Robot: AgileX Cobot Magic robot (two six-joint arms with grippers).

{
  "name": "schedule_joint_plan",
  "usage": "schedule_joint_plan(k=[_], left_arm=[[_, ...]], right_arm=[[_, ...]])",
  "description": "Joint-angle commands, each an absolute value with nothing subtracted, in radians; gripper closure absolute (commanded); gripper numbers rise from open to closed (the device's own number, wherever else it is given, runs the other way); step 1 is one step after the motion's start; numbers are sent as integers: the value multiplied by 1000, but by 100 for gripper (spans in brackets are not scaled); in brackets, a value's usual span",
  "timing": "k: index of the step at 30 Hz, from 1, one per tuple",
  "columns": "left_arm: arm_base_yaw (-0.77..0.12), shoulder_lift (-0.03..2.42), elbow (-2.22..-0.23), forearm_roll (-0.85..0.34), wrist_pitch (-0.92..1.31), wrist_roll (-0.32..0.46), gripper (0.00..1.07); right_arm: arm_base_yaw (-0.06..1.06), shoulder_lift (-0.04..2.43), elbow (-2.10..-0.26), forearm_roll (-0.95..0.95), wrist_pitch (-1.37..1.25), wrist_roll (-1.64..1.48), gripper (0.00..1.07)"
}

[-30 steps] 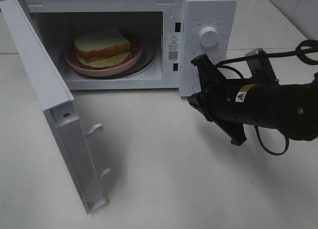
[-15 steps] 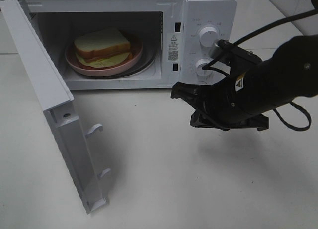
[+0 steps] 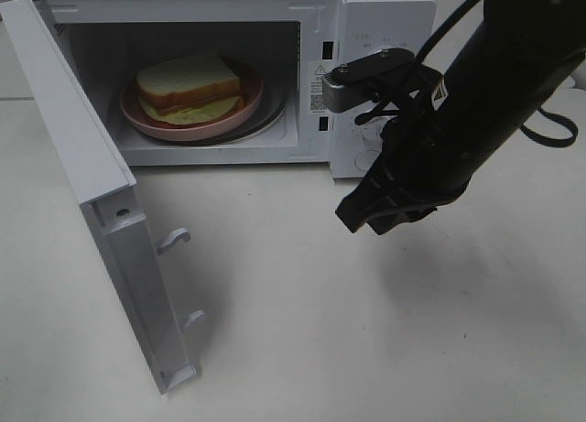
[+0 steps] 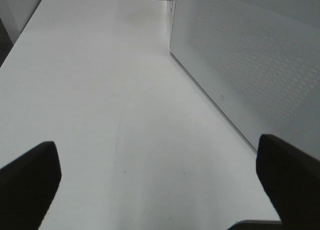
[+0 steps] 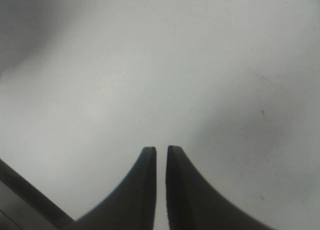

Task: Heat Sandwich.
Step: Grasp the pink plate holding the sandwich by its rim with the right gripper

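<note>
White-bread sandwich (image 3: 190,83) sits on its pink plate (image 3: 146,120) inside the open microwave (image 3: 385,19). Right pincer (image 3: 360,218), clenched and empty, has swung downward toward the tabletop (image 3: 366,340); left pincer (image 4: 155,162) hangs released. Closing the door (image 3: 101,193) seems next.

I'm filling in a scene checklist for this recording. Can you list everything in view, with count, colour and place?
microwave: one, white, at the back of the table
microwave door: one, white, swung open at the left of the oven
plate: one, pink, round, inside the microwave cavity
sandwich: one, white bread with tan crust and pale yellow filling, lying on the plate
table: one, white, under everything
right arm: one, black, in front of the microwave's control panel, angled down toward the table
right pincer: one, black, shut and empty, above the bare table
left pincer: one, black, wide open and empty, seen only in the left wrist view
</note>
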State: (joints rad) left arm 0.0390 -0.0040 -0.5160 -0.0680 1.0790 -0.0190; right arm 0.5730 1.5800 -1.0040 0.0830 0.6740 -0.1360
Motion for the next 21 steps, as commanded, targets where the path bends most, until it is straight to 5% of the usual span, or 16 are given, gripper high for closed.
schedule_joint_plan(k=[1, 11, 21], left_arm=[[37, -9, -515, -68, 1073, -19, 7], [37, -9, -515, -68, 1073, -19, 7], [37, -9, -515, -68, 1073, -19, 7]], right_arm=[[574, 1570, -1042, 42, 779, -351, 100], [574, 1570, -1076, -86, 849, -1053, 98], [574, 1570, -1077, -106, 818, -1374, 90]])
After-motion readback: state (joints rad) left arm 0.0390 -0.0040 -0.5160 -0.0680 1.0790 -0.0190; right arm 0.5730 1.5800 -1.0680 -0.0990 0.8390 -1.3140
